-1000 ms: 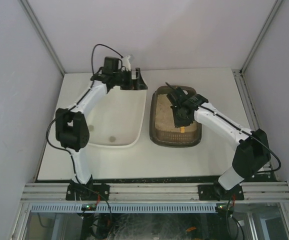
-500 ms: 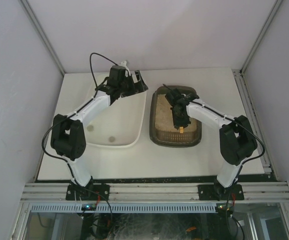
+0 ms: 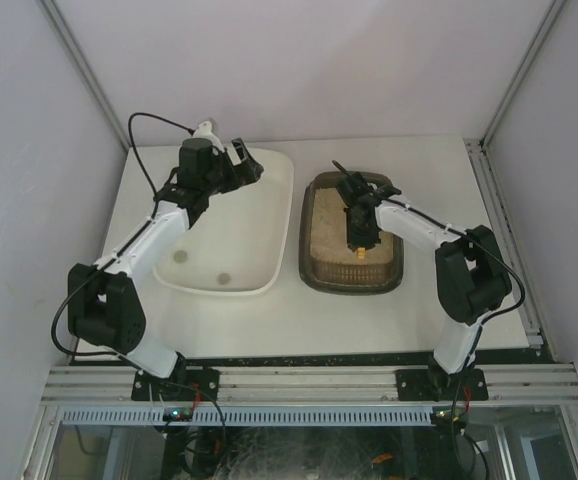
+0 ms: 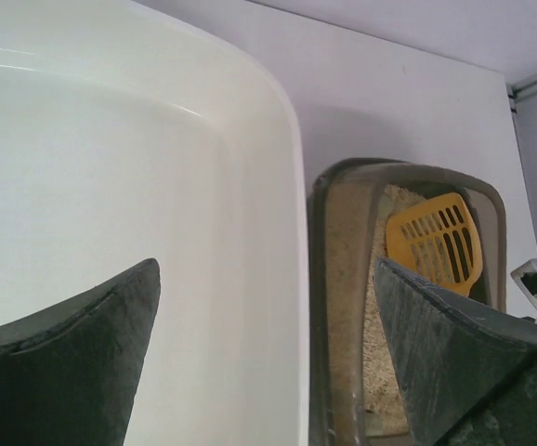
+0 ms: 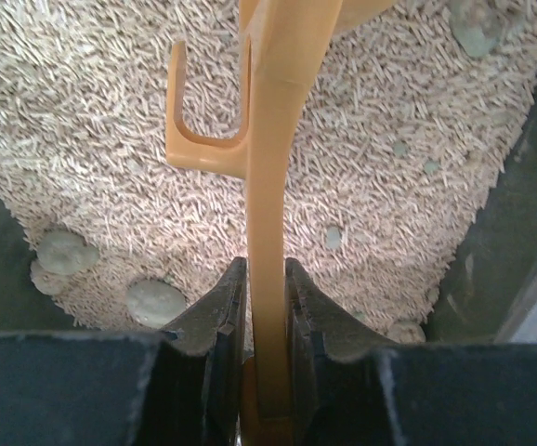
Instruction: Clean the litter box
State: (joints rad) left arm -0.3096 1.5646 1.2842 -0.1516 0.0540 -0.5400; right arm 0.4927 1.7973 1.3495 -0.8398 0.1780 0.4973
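Right tool (image 5: 267, 307) pinched narrow on orange scoop (image 5: 270, 186) handle, above litter (image 5: 92, 121). Litter box (image 3: 314, 268) sat on surface (image 3: 419, 310), just right of white tub (image 3: 269, 200). Left tool (image 4: 267, 269) spread wide, empty. Risk: thin handle could twist in grip, spilling clumps (image 5: 153, 302) between box and tub.

Lab test cell: white panel walls (image 3: 299, 60), alu frame (image 3: 309, 384).
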